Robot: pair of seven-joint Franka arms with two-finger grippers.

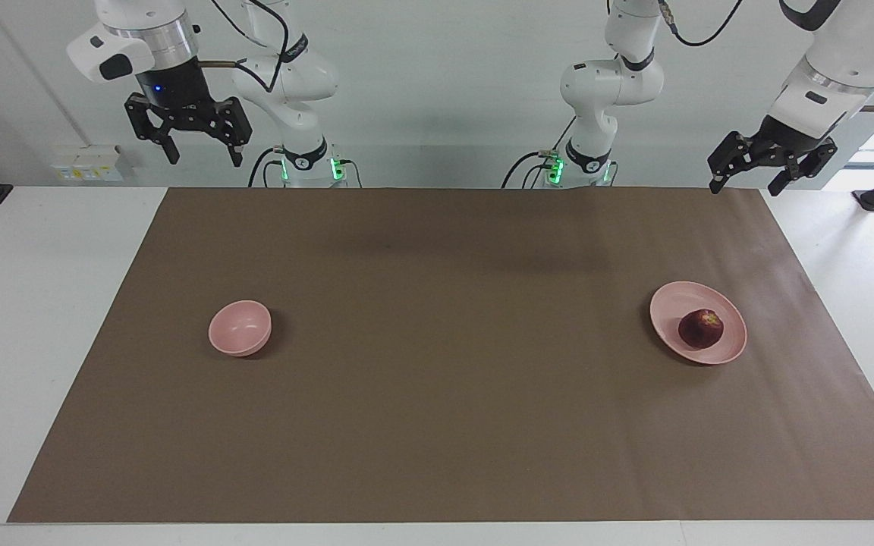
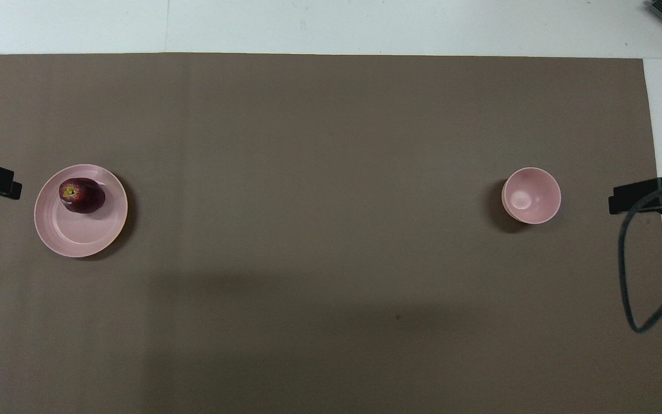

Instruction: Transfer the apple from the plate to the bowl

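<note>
Resting on the plate (image 1: pixel 668 311), the apple (image 1: pixel 701 329); bowl (image 1: pixel 240 327) well apart

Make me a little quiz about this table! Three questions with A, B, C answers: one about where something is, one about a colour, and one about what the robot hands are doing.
1. Where is the apple?
A. in the bowl
B. on the plate
C. on the brown mat

2. What colour is the bowl?
A. pink
B. blue
C. green

3. What are the two grippers doing?
A. both squeezing the apple
B. one holding the bowl
C. both open and empty, up in the air

Answers:
1 B: the apple sits on the plate, at the left arm's end of the table.
2 A: the bowl is pale pink like the plate.
3 C: the left gripper and the right gripper hang high at opposite side ends of the mat, holding nothing.
</note>
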